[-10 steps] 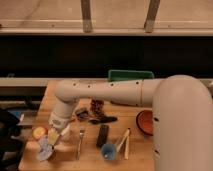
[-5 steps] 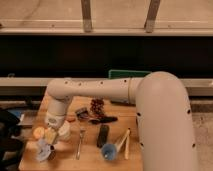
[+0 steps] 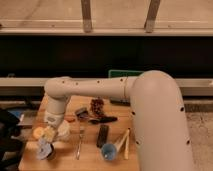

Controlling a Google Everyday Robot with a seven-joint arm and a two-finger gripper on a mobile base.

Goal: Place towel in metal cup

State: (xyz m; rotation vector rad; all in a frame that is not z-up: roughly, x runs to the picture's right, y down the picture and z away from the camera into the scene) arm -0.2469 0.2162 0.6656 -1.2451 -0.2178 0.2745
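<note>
My gripper (image 3: pixel 50 133) is at the table's front left, at the end of the white arm that reaches in from the right. Directly below it is the pale blue-grey towel (image 3: pixel 43 149), crumpled and bunched. A small dark, shiny shape shows at the towel's lower right edge, which looks like the metal cup (image 3: pixel 49 155), mostly covered by the cloth. I cannot tell whether the towel hangs from the gripper or rests on the cup.
A white tub (image 3: pixel 64 129) stands right of the gripper and a yellow object (image 3: pixel 37 132) left of it. On the wooden table (image 3: pixel 90 162) lie a fork (image 3: pixel 80 141), a black bar (image 3: pixel 102 135), a blue cup (image 3: pixel 108 150), wooden tongs (image 3: pixel 123 141) and a bunch of dark red grapes. A green bin (image 3: pixel 119 74) sits behind.
The arm has swung left and the gripper has come down slightly toward the towel. The towel stays at about the same spot on the front left of the table.
</note>
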